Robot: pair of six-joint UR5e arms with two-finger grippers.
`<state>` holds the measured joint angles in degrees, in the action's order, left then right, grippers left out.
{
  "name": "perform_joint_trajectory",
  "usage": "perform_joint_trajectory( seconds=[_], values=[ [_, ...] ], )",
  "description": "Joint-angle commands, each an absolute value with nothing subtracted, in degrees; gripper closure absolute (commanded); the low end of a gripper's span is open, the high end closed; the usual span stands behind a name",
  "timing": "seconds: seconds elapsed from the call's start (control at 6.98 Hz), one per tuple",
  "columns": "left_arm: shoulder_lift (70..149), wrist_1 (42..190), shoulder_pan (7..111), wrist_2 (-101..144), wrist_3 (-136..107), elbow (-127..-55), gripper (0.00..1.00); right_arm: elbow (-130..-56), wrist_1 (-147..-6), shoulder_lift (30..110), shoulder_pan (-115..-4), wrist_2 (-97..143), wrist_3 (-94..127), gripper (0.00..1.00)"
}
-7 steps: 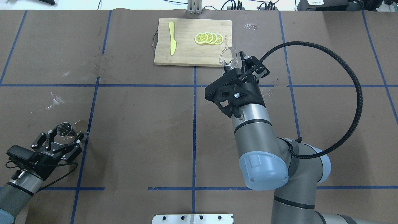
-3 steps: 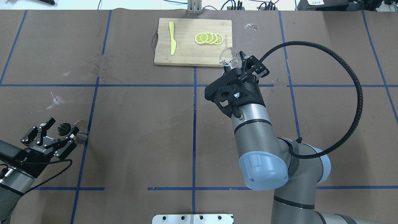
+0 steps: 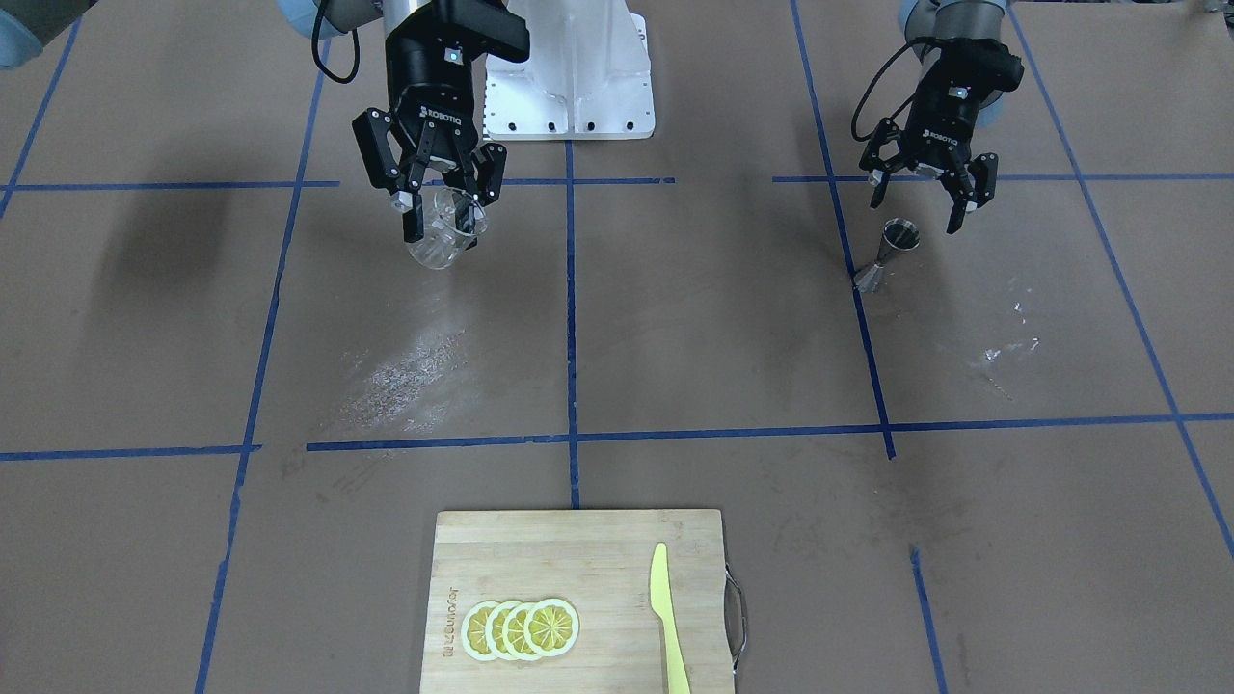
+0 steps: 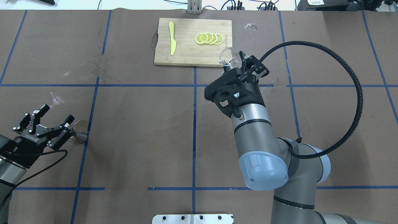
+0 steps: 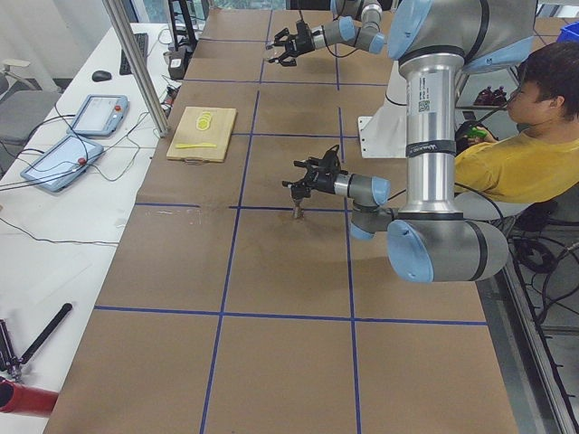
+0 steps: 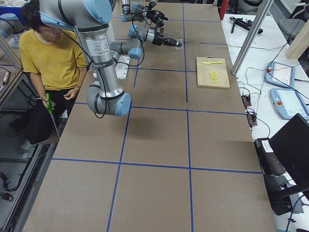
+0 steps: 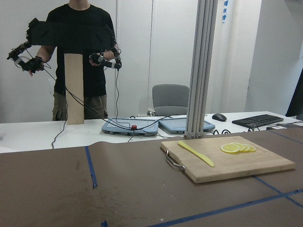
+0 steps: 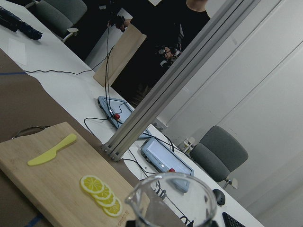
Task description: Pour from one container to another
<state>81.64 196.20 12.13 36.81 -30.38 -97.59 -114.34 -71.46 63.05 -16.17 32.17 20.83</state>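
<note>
The glass tumbler (image 3: 439,241) is hanging in the air above the table (image 3: 675,337), and the right gripper (image 3: 445,207) is clamping it between its fingers. The jigger (image 3: 885,255) is standing upright on the table beside a blue tape line (image 3: 865,328), with its long axis vertical and one mouth facing up. It is lying well apart from the tumbler, toward the robot's left, so I judge the pouring will need the right arm to carry the glass across to that side. The left gripper (image 3: 916,207) is the nearer one: it is hovering above the jigger, higher than its top, with its fingers spread apart and touching nothing. One second ago these fingers were standing around the jigger; now they are lifted up off it, and the jigger is standing free. The tumbler and the right arm are staying where they were.
</note>
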Motion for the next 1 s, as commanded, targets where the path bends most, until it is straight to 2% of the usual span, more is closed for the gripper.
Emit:
perform_joint_trajectory(
  seconds=[0.0, 0.29, 0.57, 0.86],
  values=[
    [81.6, 192.2, 24.8, 53.4, -26.7, -97.9, 0.0, -114.3, -71.5, 63.0, -16.2, 32.2, 20.8, 1.0],
    [81.8, 183.2, 39.7, 76.8, -25.9, -97.7, 0.0, -114.3, -71.5, 63.1, -16.2, 32.2, 20.8, 1.0],
    [83.1, 171.2, 55.9, 96.9, -14.3, -97.7, 0.0, -114.3, -71.5, 63.2, -16.2, 32.2, 20.8, 1.0],
    [87.3, 153.6, 69.9, 113.6, -5.2, -97.6, 0.01, -114.3, -71.5, 63.2, -16.2, 32.2, 20.8, 1.0]
  ],
)
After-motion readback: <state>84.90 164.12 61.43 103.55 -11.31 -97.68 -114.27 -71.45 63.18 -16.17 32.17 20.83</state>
